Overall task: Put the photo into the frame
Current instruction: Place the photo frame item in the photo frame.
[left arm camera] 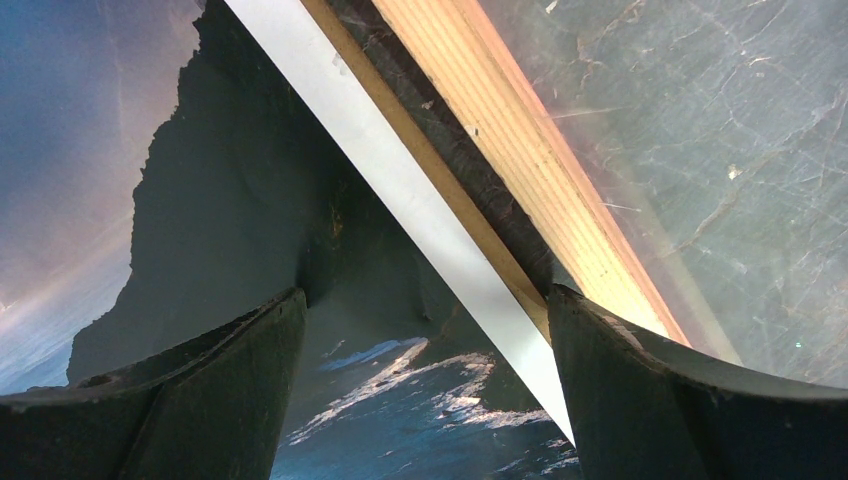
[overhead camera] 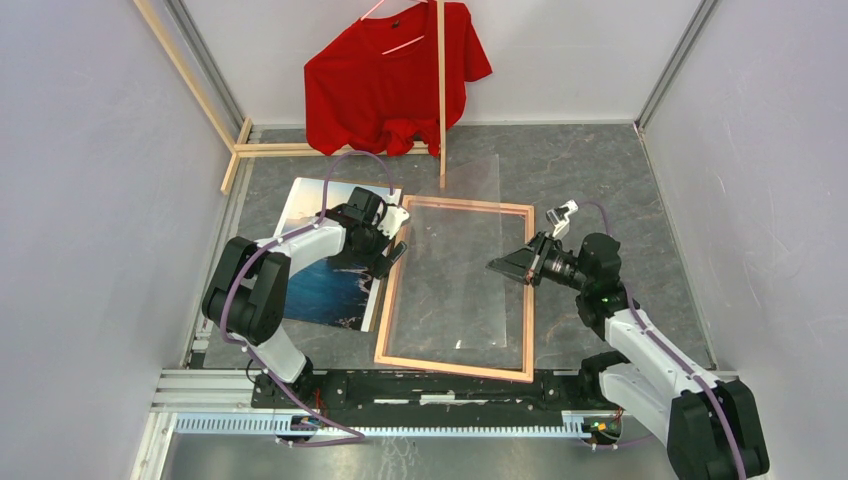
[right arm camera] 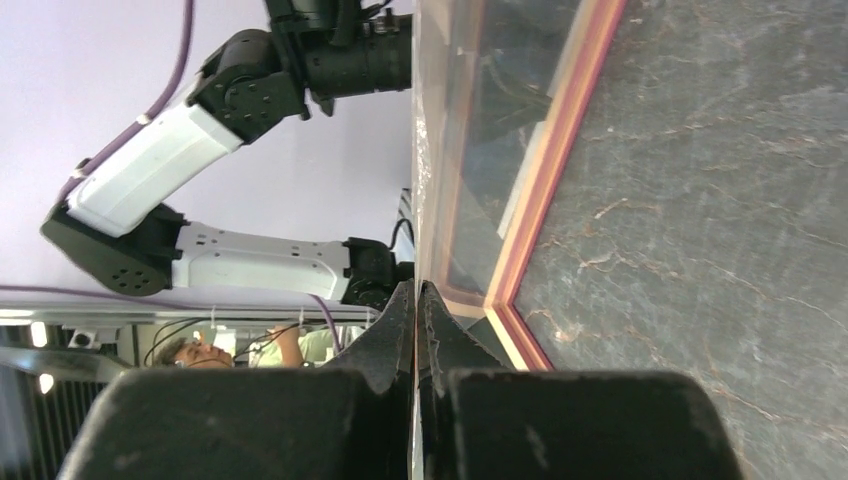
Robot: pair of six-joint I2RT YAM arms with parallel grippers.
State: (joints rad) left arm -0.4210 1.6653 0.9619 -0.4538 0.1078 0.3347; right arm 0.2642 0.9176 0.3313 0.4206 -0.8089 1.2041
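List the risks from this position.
1. The right gripper pinches the clear sheet only at its thin edge, so the sheet could slip or twist out.
2. The open left gripper straddles the photo edge and the frame rail. Closing may catch the rail or crease the print.

Grey marbled table (overhead camera: 600, 170) under photo (overhead camera: 325, 290), frame (overhead camera: 455, 367)

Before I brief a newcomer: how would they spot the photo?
On the grey table, find the pink-edged frame in the middle. The photo lies flat just left of it, under the left hand. Unlike the clear sheet, it shows blue sea and dark mountains.
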